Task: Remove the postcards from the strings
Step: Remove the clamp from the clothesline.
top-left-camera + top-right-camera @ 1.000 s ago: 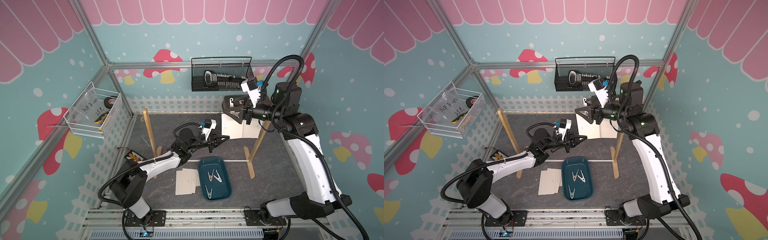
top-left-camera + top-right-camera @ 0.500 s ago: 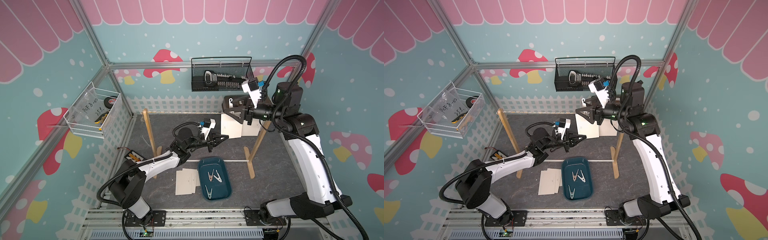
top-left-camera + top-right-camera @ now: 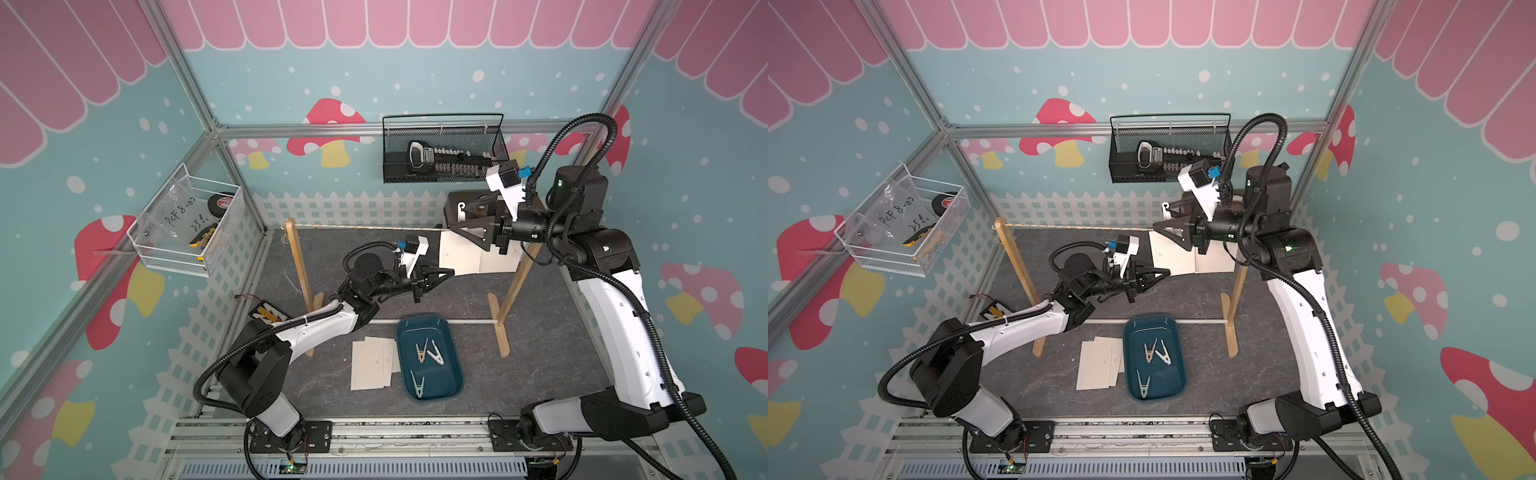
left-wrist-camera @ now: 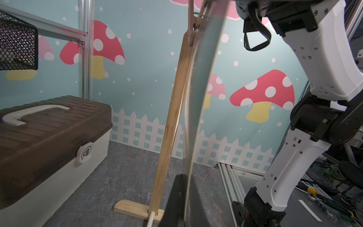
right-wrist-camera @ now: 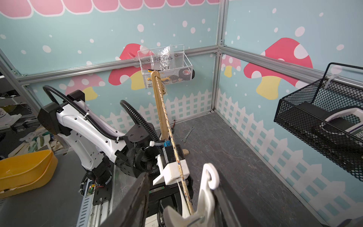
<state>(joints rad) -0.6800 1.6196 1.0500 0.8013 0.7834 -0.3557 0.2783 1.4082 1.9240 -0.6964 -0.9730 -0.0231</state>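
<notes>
Two cream postcards [image 3: 461, 257] [image 3: 1173, 257] hang side by side on the tan string [image 3: 365, 227] [image 3: 1079, 227], close to the right post. My left gripper [image 3: 451, 273] [image 3: 1167, 273] is shut on the lower corner of the left postcard. In the left wrist view that postcard [image 4: 198, 98] shows edge-on and bowed, rising from the gripper [image 4: 185, 196]. My right gripper [image 3: 455, 218] [image 3: 1160, 217] [image 5: 182, 180] is open astride a white clothespin [image 3: 460, 208] [image 5: 206, 188] on the string. One finger touches a leg of the pin and the other stands apart. More postcards [image 3: 372, 363] lie stacked on the mat.
A blue tray [image 3: 422, 328] beside the stack holds three clothespins. Two wooden posts [image 3: 301, 270] [image 3: 519, 282] are joined by a white rod [image 3: 374, 321]. A brown-lidded box [image 4: 49, 125] sits behind the right post. A wrench [image 3: 289, 280] lies at the back left.
My right gripper's jaws have narrowed round the white clothespin. The left gripper has kept its hold on the postcard's corner and has hardly moved.
</notes>
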